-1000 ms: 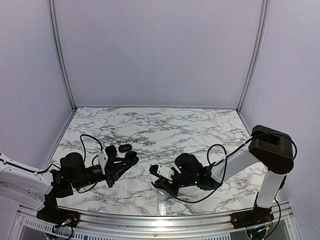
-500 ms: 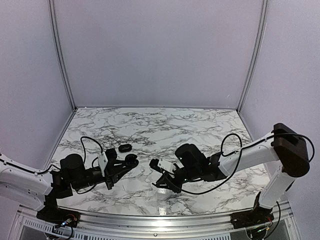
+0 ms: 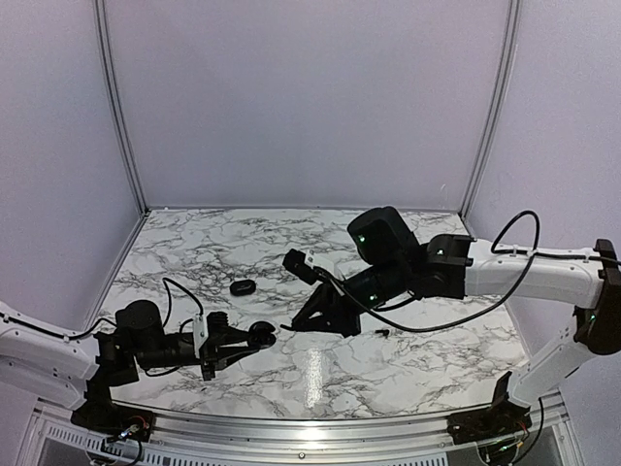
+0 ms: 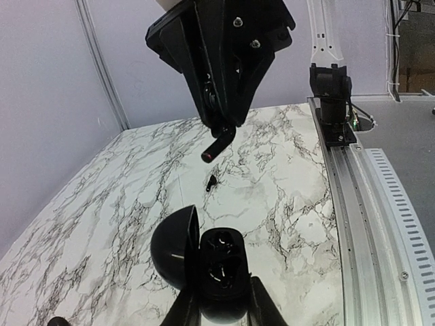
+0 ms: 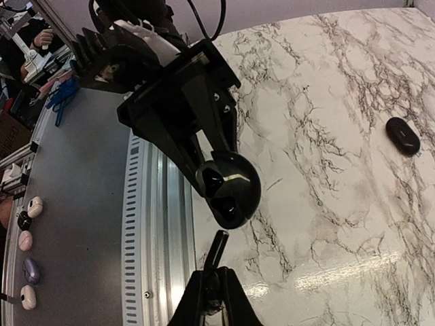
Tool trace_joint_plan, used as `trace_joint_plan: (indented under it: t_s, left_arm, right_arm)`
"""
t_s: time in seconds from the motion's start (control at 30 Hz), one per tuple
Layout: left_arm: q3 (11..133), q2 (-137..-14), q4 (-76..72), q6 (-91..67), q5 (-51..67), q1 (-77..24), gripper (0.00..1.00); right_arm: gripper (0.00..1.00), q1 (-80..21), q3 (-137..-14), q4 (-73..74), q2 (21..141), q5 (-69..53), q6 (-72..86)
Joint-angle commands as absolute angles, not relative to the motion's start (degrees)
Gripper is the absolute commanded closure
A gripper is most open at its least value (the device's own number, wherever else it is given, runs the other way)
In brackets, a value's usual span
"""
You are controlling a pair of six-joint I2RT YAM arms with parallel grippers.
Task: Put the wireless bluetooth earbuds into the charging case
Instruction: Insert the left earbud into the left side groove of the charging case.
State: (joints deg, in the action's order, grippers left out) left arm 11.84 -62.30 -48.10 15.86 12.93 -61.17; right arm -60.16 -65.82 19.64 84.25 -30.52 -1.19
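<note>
The charging case (image 4: 219, 268) is clamped by its lower shell in the closed left end effector (image 4: 221, 304). It is raised off the table (image 4: 292, 204), evidently so that its wells are offered up steadily. Its lid (image 4: 173, 255) is hinged back to one side, which leaves the wells exposed from above. Whether either well is already filled cannot be told.

Just above the case, and apart from it, the right end effector (image 5: 211, 288) is pinched nearly shut on what appears to be a slim black earbud (image 5: 217, 248). The earbud's free end is aimed down at the open wells, an alignment judged to be for insertion; seating has not yet been done.

A second earbud (image 4: 211, 182) lies on the table just beyond the case. A closed case (image 5: 402, 136) rests well apart from the open one.
</note>
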Motion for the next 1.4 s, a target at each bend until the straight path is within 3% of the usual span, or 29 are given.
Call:
trace_joint_plan:
  t_s: [0.0, 0.63, 1.37]
  left_arm:
    - [11.7, -60.3, -46.9, 19.1, 15.1, -61.4, 1.00]
    - [16.4, -63.7, -38.6, 28.7, 3.3, -68.3, 1.00]
    - [17.9, -65.1, -38.3, 31.4, -5.1, -70.6, 1.00]
  right_arm:
    - [0.92, -61.6, -70.4, 29.6, 85.2, -34.8, -0.3]
    - [0.93, -63.6, -81.2, 40.2, 94.3, -37.3, 1.6]
    - [0.93, -64.1, -87.4, 44.2, 100.0, -30.1, 4.1]
